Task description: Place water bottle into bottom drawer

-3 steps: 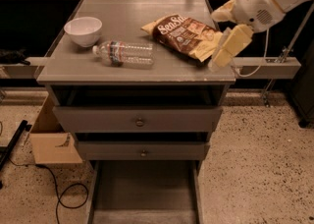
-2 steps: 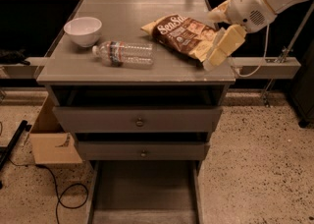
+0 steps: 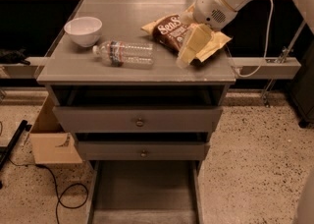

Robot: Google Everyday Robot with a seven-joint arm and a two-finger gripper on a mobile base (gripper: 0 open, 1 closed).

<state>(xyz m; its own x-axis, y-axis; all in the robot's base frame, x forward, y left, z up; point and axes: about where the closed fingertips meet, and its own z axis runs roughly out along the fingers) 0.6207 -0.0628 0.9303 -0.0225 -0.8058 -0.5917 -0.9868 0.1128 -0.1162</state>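
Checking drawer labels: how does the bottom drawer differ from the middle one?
The bottom drawer is pulled far out, floor in view; the middle drawer shows mainly its front. The middle drawer has a small round knob; the bottom drawer shows none. Both are grey. The claw hangs above the chip bag on the cabinet top.

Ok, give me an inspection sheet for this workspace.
Surface: cabinet top, grey, holds three things.
Job's things: bottle lies on its side, left of centre; bottom drawer pulled out.
Clutter: bowl by the bottle's cap end; chip bag on the right.
Grippers: end effector over the chip bag, apart from the bottle.
Cables: black cable on the floor, left; white cable hanging, right.
Surroundings: cardboard box left of the cabinet.
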